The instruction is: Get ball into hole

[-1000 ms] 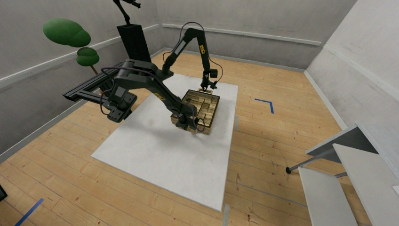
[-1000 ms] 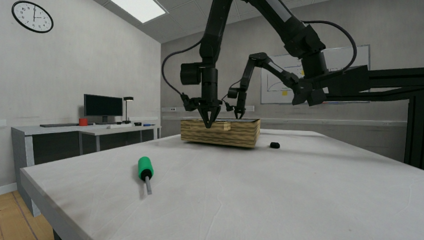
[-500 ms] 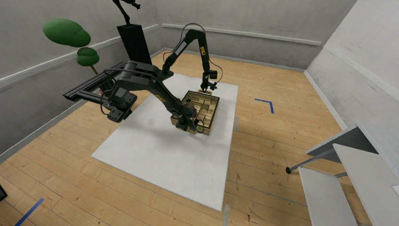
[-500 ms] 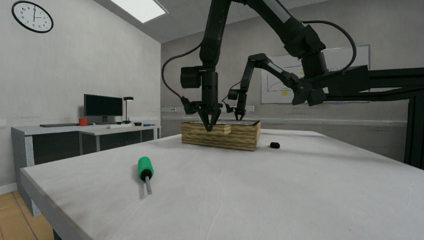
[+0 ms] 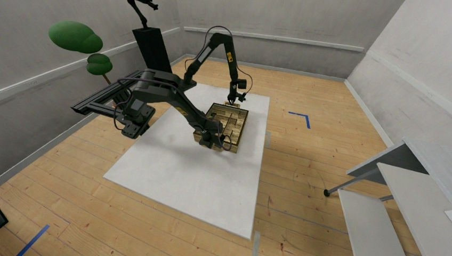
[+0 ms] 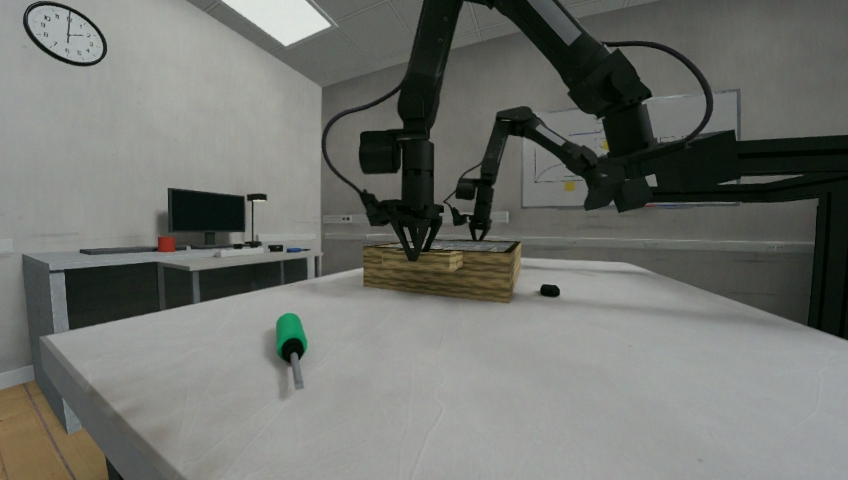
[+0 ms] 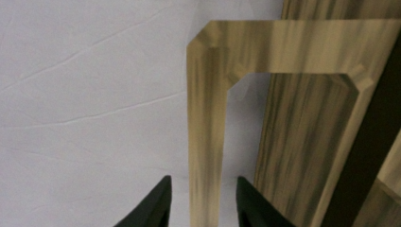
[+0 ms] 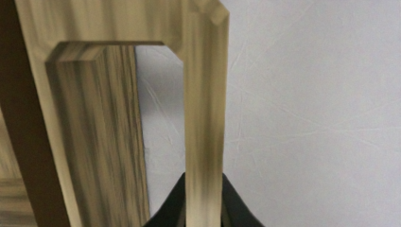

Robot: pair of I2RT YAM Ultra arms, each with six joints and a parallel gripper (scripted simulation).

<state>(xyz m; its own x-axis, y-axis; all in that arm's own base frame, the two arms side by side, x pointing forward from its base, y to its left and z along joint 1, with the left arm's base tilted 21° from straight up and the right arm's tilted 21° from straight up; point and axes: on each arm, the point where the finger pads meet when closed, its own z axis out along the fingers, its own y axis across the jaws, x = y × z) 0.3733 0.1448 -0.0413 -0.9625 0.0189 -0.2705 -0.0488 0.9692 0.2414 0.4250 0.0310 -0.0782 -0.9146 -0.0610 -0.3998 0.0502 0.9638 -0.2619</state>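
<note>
- White table [image 5: 184,186] [image 6: 535,386] [image 7: 85,165] [image 8: 307,165], on which the wooden maze board [image 5: 243,128] [image 6: 440,288] [image 7: 300,142] [image 8: 101,128] appears to lie flat
- My left gripper [image 5: 231,103] [image 6: 413,258] [image 7: 203,184]: jaws parted, one fingertip on either side of the left handle [image 5: 237,104] [image 6: 446,260] [image 7: 205,132], with a gap on both sides
- My right gripper [image 5: 218,147] [image 6: 478,237] [image 8: 203,181]: jaws pressed upon the bar of the right handle [image 5: 217,148] [image 8: 204,104], pinching it
- Ball: not distinguishable in any view; part of the maze lies behind my right arm, and I cannot tell whether the ball is in the green-bottomed hole, which I cannot make out either
- Step in hand, as I judge it: setting down and letting go, the tilting presumably done
- Next move, as I judge it: open the right jaws evenly, then raise both grippers straight up clear of the handles; a snagged bar could tip the board and jolt the ball
</note>
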